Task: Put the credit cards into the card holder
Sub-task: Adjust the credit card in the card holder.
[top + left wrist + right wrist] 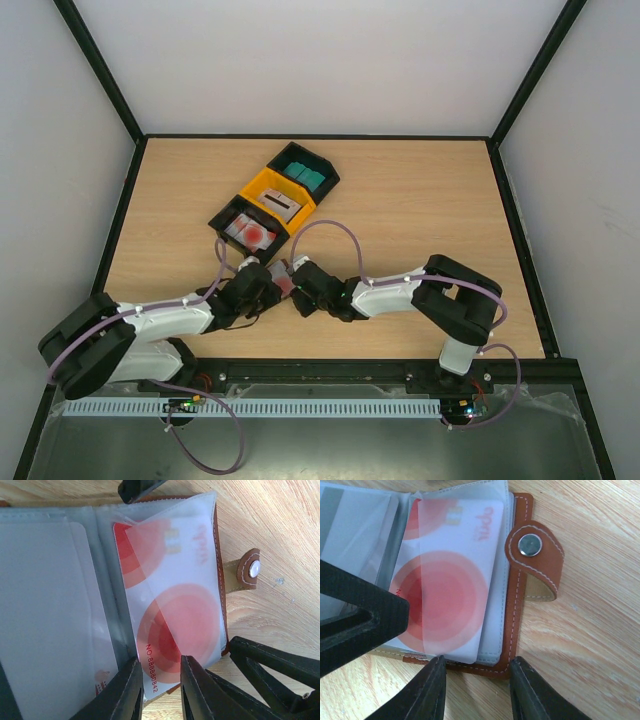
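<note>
The brown card holder point(512, 615) lies open on the table, its clear sleeves facing up; it also shows in the left wrist view point(223, 575) and as a small patch in the top view point(284, 281). A white credit card with red circles point(170, 625) sits partly inside a clear sleeve, and it also shows in the right wrist view point(445, 595). My left gripper point(159, 662) is narrowly open, its fingertips straddling the card's near corner. My right gripper point(478, 661) is open, its fingers astride the holder's near edge. In the top view the left gripper point(262, 287) and the right gripper point(300, 287) meet over the holder.
Three joined bins stand behind the holder. A black one point(305, 170) holds teal cards, a yellow one point(278, 200) a grey card, and a black one point(248, 230) white and red cards. The holder's snap strap point(535, 555) sticks out to the right.
</note>
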Motion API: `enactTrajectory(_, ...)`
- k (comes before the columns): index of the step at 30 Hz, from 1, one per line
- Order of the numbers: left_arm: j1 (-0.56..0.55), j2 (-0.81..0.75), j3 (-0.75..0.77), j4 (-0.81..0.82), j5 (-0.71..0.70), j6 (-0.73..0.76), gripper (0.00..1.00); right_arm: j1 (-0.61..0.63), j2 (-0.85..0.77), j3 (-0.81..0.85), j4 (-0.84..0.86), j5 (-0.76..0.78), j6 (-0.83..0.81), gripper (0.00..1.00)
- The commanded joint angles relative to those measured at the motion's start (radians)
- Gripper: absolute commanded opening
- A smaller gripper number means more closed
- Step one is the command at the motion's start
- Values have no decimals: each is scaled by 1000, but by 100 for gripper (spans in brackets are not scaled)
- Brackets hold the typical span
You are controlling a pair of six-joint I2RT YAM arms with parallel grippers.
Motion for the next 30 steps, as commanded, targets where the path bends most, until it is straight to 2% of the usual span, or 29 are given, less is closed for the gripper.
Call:
enactTrajectory(1, -2, -7, -1, 11, 10, 16, 22, 16, 35, -6, -32, -28, -4, 32)
enactTrajectory(5, -1, -23, 27, -147, -30, -59, 26, 18, 31, -4, -38, 33, 28, 26)
enactTrajectory(9, -4, -58, 33, -237, -52, -112, 32, 18, 24, 3, -46, 77, 76, 27)
enactTrajectory(15, -1, -118, 45, -291, -103, -133, 29, 18, 16, 6, -39, 26, 101, 28)
enactTrajectory(18, -2, -125, 64, -311, -110, -121, 33, 17, -13, 6, -33, -17, 115, 28)
enactTrajectory(23, 4, -159, 83, -321, -109, -84, 42, 11, -72, 20, -40, -31, 152, 38)
enactTrajectory(27, 25, -170, 111, -380, -127, -59, 48, 11, -58, 64, -98, 60, 192, 51)
enactTrajectory(30, 45, -186, 110, -407, -120, -42, 49, 11, -26, 96, -132, 94, 196, 52)
